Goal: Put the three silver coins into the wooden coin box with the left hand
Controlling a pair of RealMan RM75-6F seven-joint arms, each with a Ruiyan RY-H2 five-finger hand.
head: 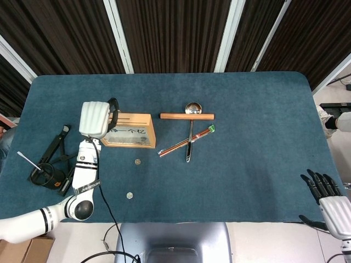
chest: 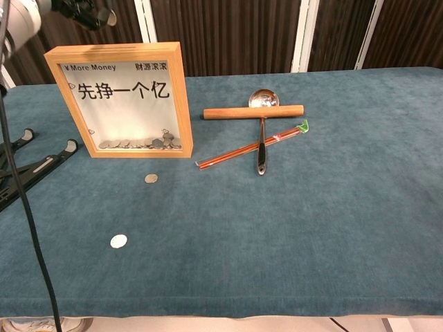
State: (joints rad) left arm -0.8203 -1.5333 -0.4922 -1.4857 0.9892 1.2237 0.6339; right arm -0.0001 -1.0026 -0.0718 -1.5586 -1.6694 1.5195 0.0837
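Observation:
The wooden coin box (head: pixel 143 131) stands upright at centre left, and several coins lie inside behind its window (chest: pixel 118 100). Two silver coins lie on the cloth in front of it: one close to the box (head: pixel 137 161) (chest: pixel 151 178), one nearer the front edge (head: pixel 129 195) (chest: pixel 118 241). My left hand (head: pixel 96 119) is raised over the box's left top corner, fingers curled in. In the chest view it (chest: pixel 66 8) shows at the top left with a small pale thing pinched at its fingertips, apparently a coin. My right hand (head: pixel 328 198) hangs at the front right edge, fingers spread, holding nothing.
A wooden rod (head: pixel 186 116), a metal ladle (head: pixel 190 137) and red chopsticks (head: pixel 186 141) lie right of the box. A black folding stand with a ring (head: pixel 50 164) lies at the left. The left arm's cable (chest: pixel 28 228) hangs down over the front left.

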